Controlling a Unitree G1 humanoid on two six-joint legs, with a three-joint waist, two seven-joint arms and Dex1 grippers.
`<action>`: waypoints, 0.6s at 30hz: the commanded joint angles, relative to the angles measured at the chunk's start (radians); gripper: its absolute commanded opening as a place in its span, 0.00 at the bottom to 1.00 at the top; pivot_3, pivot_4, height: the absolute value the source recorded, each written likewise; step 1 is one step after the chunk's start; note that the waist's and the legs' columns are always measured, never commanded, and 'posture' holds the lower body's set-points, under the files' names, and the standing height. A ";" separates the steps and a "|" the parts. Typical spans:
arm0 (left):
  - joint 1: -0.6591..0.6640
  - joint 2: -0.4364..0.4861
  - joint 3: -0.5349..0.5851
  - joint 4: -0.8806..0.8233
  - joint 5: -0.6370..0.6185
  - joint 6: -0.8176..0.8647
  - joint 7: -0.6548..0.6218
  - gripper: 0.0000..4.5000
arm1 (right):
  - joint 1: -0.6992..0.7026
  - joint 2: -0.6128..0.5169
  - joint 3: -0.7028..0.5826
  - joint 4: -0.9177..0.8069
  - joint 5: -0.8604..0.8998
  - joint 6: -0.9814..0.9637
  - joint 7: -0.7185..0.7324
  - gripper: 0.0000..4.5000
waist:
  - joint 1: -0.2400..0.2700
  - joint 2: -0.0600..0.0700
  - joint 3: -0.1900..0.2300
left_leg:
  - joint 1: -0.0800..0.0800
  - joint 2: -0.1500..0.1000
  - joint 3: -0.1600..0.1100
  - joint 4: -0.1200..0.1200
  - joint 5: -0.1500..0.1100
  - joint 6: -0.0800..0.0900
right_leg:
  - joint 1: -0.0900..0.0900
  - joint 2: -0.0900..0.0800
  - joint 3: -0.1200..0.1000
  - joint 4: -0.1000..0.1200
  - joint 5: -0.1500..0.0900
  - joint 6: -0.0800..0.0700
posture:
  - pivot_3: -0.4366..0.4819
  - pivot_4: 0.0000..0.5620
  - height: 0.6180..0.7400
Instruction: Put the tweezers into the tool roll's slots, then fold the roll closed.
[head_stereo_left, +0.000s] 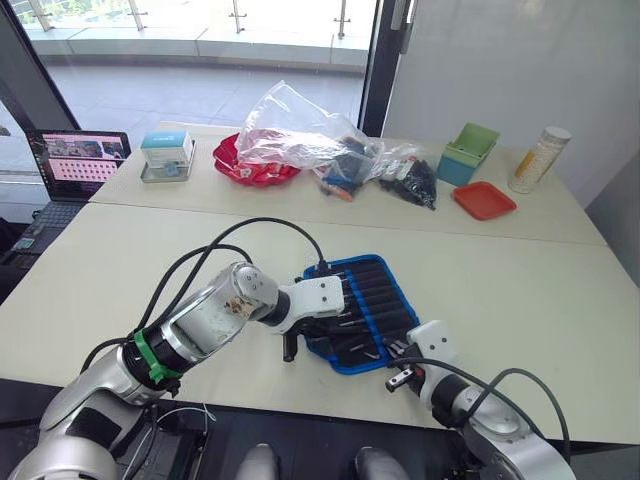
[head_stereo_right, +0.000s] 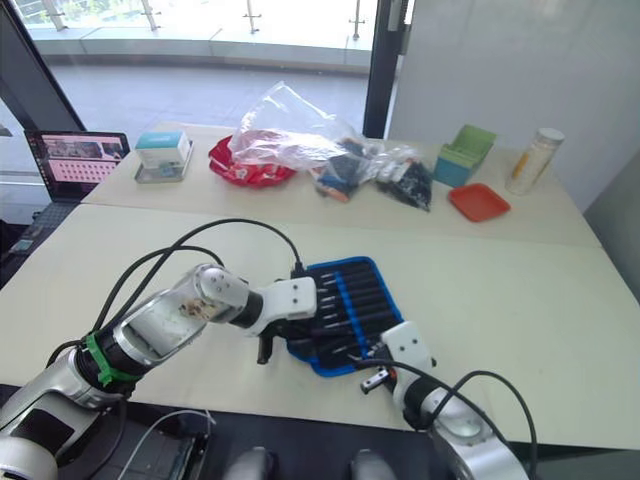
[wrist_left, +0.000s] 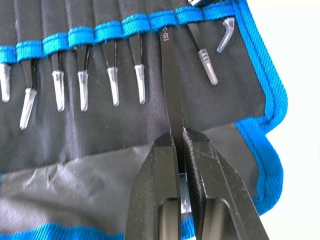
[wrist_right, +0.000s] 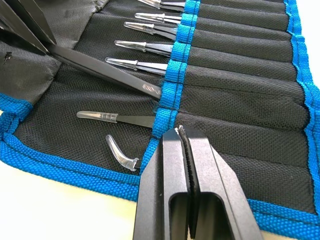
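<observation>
The tool roll (head_stereo_left: 372, 300) lies open near the table's front edge, black with blue edging. Several tweezers (wrist_left: 111, 82) sit in the slots (wrist_right: 240, 75), their clear-capped tips sticking out past the blue band. My left gripper (wrist_left: 178, 136) is shut on one black tweezer (wrist_left: 170, 75), whose far end is entering a slot under the blue band. This held tweezer (wrist_right: 105, 67) lies slanted across the roll's flap. My right gripper (wrist_right: 181, 131) is shut with nothing between its fingers, its tips resting on the roll at the blue band beside the last two tweezers.
At the back of the table are a clear plastic bag (head_stereo_left: 290, 130) over a red bowl (head_stereo_left: 255, 168), a green box (head_stereo_left: 470, 150), a red tray (head_stereo_left: 483, 200), a bottle (head_stereo_left: 540, 158) and a small box (head_stereo_left: 165, 155). A laptop (head_stereo_left: 75, 160) stands at the left.
</observation>
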 joint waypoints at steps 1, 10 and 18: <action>-0.034 -0.027 -0.017 0.003 0.021 -0.013 -0.007 0.01 | 0.045 -0.001 0.029 0.040 -0.001 0.057 0.002 0.00 | 0.001 0.000 0.000 | 0.000 0.000 0.000 0.000 0.000 0.000 | 0.000 0.000 0.000 0.000 0.000 0.000 | 0.48 0.27 0.86; -0.077 -0.131 -0.069 0.105 0.068 -0.071 -0.021 0.01 | 0.049 0.003 0.034 0.037 0.001 0.059 -0.002 0.00 | 0.009 0.000 0.000 | 0.000 0.000 0.000 0.000 0.000 0.000 | 0.000 0.000 0.000 0.000 0.000 0.000 | 0.48 0.27 0.86; -0.088 -0.304 -0.079 0.264 0.100 -0.163 0.001 0.01 | 0.062 0.004 0.041 0.024 0.000 0.062 -0.004 0.00 | 0.017 0.001 -0.001 | 0.000 -0.001 0.000 0.001 0.000 0.000 | 0.001 0.000 0.000 0.000 0.000 0.000 | 0.48 0.27 0.86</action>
